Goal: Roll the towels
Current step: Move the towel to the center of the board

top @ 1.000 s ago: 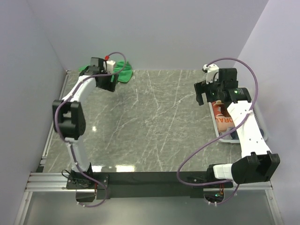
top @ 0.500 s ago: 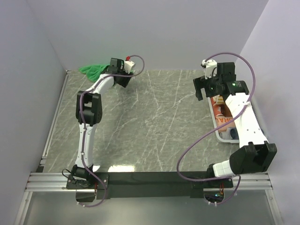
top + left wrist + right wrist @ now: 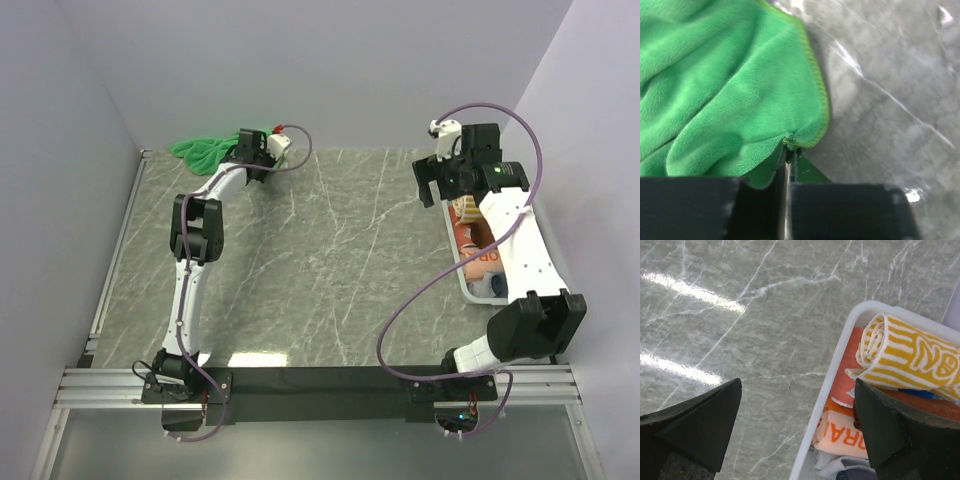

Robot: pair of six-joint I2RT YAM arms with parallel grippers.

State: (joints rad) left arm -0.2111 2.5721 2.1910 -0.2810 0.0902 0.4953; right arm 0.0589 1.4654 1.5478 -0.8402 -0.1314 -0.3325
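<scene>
Far left corner of the desk (image 3: 330, 260): green towel (image 3: 205, 150), bunched in loose folds, not rolled. Its long axis runs roughly along the far edge. One end lies at the corner; the other is drawn out rightward to the left gripper (image 3: 256, 150).

Left wrist view: the fingers (image 3: 760, 205) are pressed almost together, pinching the stitched hem of the green towel at a folded corner. That corner points at the camera. The cloth fans away up and left, and bare marbled desk shows on the right. No writing shows on the towel.

Right gripper (image 3: 430, 190): hangs above the desk near the right edge, at the far end of the white tray (image 3: 462, 285). Fingers (image 3: 700, 425) spread wide, holding nothing.

The tray sits along the right edge, long axis running near to far.

In the tray, right wrist view:
- Yellow-striped towel (image 3: 910, 357), rolled, lying on top. Spiral end faces the tray's inner wall; long axis runs across the tray. Large yellow characters on it, not clear enough to read.
- Below it a plain orange cloth (image 3: 850, 385).
- White towel with orange lettering (image 3: 837, 432), partly covered; only "RA" can be read.
</scene>
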